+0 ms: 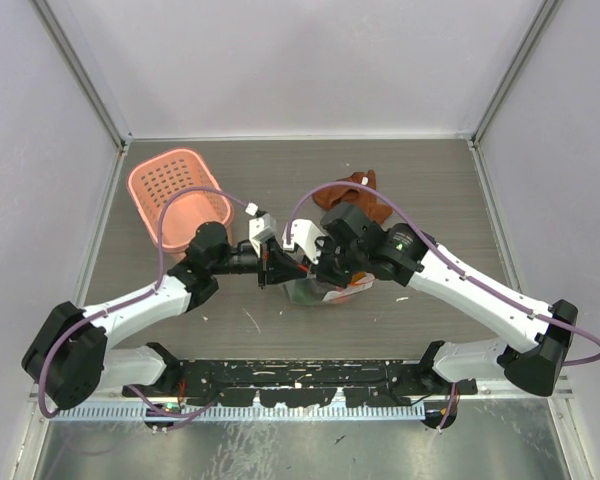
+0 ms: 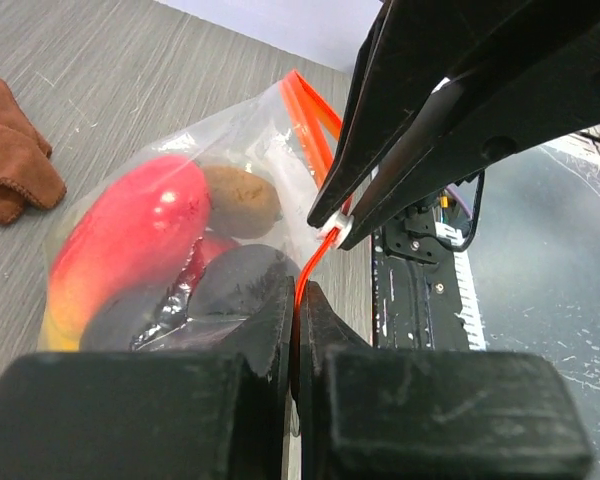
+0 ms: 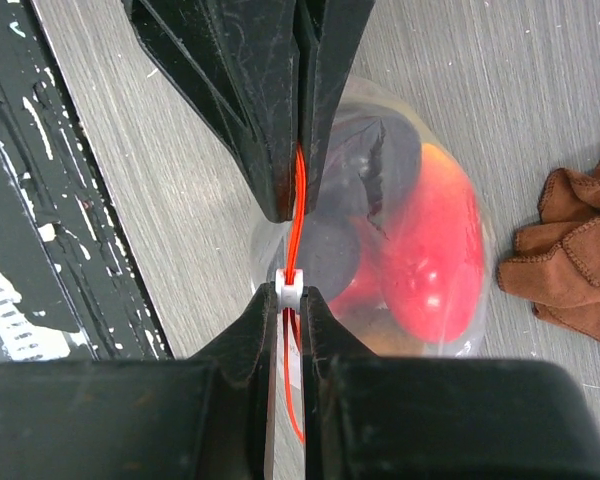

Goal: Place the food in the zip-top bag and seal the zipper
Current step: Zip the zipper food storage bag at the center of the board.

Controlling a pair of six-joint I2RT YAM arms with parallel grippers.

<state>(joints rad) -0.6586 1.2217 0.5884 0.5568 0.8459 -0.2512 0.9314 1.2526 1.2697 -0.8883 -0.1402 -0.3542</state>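
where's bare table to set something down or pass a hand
Bare table: the far right, between the brown cloth and the right wall; the far strip between the pink basket and the cloth. Crowded at centre, where the left fingers and right fingers pinch the zipper on the zip-top bag.

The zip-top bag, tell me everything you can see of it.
The zip-top bag is clear, crinkly plastic, resting on the grey table. Inside it show a red-and-yellow fruit, a brown oval item and dark purple pieces. Its thin red zipper runs along the mouth. The left gripper is shut on that strip, and the right gripper is shut on its white tab.
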